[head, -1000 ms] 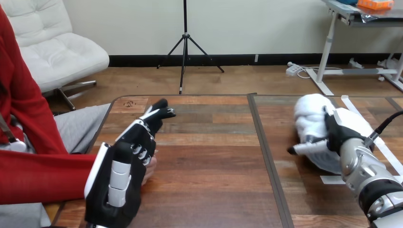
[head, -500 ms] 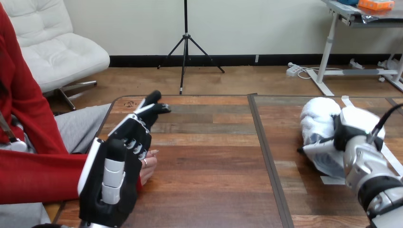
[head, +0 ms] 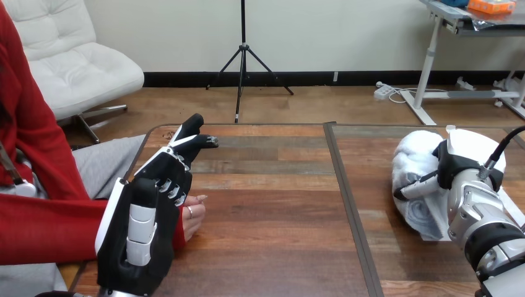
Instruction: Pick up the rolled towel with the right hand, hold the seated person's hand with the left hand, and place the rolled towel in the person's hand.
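The white rolled towel [head: 410,162] is at the right side of the table [head: 272,204]. My right hand [head: 465,162] sits over it from the right, fingers curled round it and a finger [head: 417,186] lying across its front. My left hand [head: 143,230] stands at the table's left edge with its fingers straight, pointing up and away. The person's hand [head: 193,215] rests on the table just behind it, fingers loosely curled. My left hand is beside and in front of the person's hand and mostly hides it; I cannot tell if they touch.
A dark seam [head: 347,204] splits the tabletop into left and right halves. The person's red sleeve [head: 43,223] lies along the left edge. A strip of white tape [head: 451,129] is stuck on the table behind the towel.
My right hand has closed further over the towel and shifted it slightly to the right. My left hand has drifted slightly left, uncovering more of the person's fingers.
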You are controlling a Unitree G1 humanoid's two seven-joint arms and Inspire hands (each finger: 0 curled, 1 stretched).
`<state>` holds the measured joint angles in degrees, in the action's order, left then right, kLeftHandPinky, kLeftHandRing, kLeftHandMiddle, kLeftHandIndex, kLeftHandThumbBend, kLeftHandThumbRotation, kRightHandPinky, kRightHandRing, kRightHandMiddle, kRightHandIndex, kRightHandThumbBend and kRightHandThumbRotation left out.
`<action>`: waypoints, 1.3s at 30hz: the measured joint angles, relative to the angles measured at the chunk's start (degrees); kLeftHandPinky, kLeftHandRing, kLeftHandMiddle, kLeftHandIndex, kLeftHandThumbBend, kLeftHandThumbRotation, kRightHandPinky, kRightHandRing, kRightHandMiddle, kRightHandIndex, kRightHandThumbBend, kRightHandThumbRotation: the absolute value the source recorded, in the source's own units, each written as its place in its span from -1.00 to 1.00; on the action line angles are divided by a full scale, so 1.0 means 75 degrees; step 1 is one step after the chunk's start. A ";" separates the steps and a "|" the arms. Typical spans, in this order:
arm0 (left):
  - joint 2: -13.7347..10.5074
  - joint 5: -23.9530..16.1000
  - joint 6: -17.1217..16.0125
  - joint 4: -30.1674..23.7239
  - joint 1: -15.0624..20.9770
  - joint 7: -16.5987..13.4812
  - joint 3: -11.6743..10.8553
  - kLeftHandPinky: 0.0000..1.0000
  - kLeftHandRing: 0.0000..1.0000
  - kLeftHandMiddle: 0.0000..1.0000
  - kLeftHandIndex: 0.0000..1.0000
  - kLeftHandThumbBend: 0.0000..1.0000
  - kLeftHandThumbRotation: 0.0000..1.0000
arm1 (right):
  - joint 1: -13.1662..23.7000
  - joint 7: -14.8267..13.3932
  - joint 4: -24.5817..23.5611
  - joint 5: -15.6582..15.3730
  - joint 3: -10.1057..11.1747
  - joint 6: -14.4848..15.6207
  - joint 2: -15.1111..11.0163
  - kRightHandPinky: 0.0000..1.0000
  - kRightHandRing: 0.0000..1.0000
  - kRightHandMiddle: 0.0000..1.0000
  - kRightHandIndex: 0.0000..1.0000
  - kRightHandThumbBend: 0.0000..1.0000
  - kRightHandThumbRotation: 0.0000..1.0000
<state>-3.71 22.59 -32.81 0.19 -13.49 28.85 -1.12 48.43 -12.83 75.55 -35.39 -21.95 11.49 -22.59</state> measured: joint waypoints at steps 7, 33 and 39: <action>0.0014 0.0045 0.0000 0.0000 -0.0002 -0.0005 0.0001 1.00 0.96 0.83 0.28 0.50 0.83 | -0.0048 -0.0262 -0.0001 0.0174 0.0105 -0.0303 0.0000 -0.43 -0.27 -0.12 0.10 0.78 -0.98; 0.0043 0.0059 -0.0323 0.0035 0.0001 -0.0001 -0.0054 0.86 0.88 0.79 0.24 0.45 0.85 | -0.0395 -0.1079 0.0006 0.0248 0.0196 -0.1166 0.0014 -0.44 -0.27 -0.14 -0.07 0.44 -1.00; 0.0052 0.0053 -0.0351 0.0047 0.0001 -0.0014 -0.0054 0.82 0.87 0.79 0.24 0.42 0.84 | -0.0408 -0.1046 0.0009 0.0251 0.0208 -0.1282 -0.0012 -0.41 -0.25 -0.14 -0.13 0.51 -1.00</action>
<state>-3.32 22.98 -35.45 0.54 -13.49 28.75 -1.53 45.37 -20.67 75.62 -33.50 -20.39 1.87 -22.68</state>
